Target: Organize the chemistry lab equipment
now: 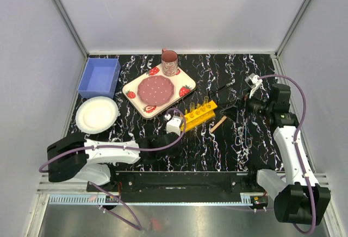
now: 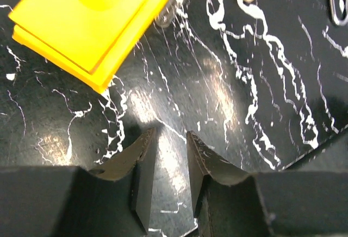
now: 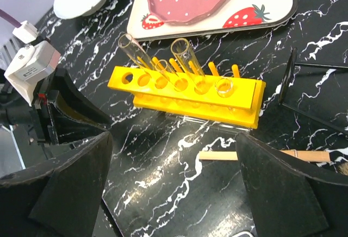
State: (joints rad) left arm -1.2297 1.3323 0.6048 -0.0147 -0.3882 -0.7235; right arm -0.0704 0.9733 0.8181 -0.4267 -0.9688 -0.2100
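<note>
**Yellow rack at mid-table, between two empty grippers**

The yellow plastic test-tube rack (image 3: 185, 97), a smooth bar with a row of round holes, stands on the glossy black, white-veined tabletop (image 1: 217, 150) and holds thin clear tubes (image 3: 187, 60) that lean. A pale wooden test-tube clamp (image 3: 220, 155) lies just near-right of it. The left gripper (image 2: 170, 153), by the rack's left end, has its fingers slightly parted around nothing. The right gripper (image 3: 171, 155), to the right, is spread wide and empty.

Yellow rack (image 3: 190, 97) holds perhaps three clear tubes (image 3: 187, 57); wooden test-tube clamp (image 3: 217, 155) lies beside.
</note>
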